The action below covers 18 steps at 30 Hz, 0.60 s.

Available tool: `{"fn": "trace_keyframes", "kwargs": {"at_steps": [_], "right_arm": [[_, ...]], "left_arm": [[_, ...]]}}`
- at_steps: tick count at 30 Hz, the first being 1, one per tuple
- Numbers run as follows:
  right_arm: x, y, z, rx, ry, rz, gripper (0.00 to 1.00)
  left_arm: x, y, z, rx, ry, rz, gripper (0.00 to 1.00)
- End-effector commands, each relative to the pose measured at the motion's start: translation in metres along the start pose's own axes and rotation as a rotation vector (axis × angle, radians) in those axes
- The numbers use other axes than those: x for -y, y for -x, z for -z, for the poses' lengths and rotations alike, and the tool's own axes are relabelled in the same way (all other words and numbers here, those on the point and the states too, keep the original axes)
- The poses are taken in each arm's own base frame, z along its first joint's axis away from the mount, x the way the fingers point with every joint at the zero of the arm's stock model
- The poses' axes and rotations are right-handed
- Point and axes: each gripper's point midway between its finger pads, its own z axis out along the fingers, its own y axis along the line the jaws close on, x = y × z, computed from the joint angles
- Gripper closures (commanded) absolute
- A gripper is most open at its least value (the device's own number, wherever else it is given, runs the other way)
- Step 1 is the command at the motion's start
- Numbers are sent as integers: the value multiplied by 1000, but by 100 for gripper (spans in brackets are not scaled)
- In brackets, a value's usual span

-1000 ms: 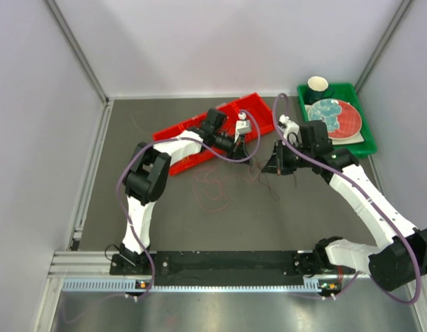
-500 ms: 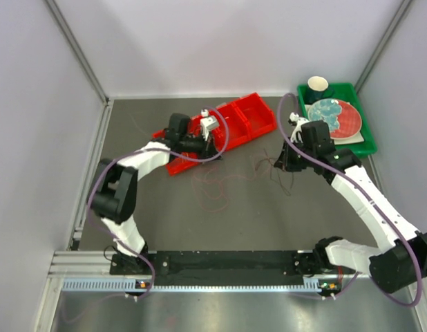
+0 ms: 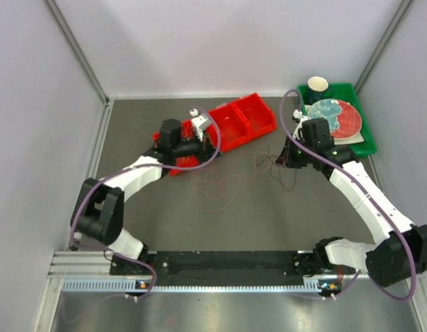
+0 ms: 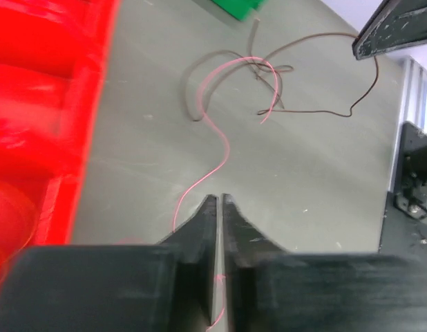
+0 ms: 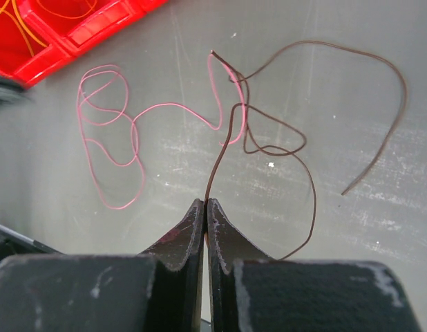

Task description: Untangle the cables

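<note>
Two tools pinched to slits. Left tool [image 4: 218, 199]: empty, above pink cable [image 4: 224, 149] beside red bin [image 4: 41, 104]. Right tool [image 5: 202, 203]: clamps dark cable [image 5: 217, 155] just short of crossing. Tangle on surface [image 3: 269, 221], between both tools, much nearer right tool. Pink cable's long axis: from left tool toward crossing, roughly sideways over surface. Likely next: left tool goes to grasp pink cable at crossing, minding dark loop snagging pink.

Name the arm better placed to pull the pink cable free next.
Left, probably: the left fingers are free to grasp the pink cable, whose loose loops can draw out, while the right fingers anchor the brown cable beside the crossing.
</note>
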Motion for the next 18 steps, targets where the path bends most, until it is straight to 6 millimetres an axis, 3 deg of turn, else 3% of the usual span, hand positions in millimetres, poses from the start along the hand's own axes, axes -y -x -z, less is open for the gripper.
{"fn": "trace_keyframes", "kwargs": {"at_steps": [1,4,5,6,7,9,13,18], "right_arm": [[-17,24,17,84,64,22,100],[-20,20,18,73,82,28,100],[-19,20,19,73,82,30,100],[-21,20,21,77,88,33,100],[-21,20,22,76,91,35,100],[-22,21,25,83,92,38,100],[-24,21,29,86,101,44,100],[-28,22,33,93,119,43,100]], "left_arm": [[21,8,-48,2,-78,-23,69],[21,8,-72,5,-118,-32,50],[22,10,-78,18,-153,-35,6],[23,10,-81,17,-169,-39,2],[24,17,-86,25,-181,-60,2],[16,7,-93,-11,-174,-52,2],[3,8,-112,-41,-165,-84,3],[6,11,-133,-73,-215,-99,8]]}}
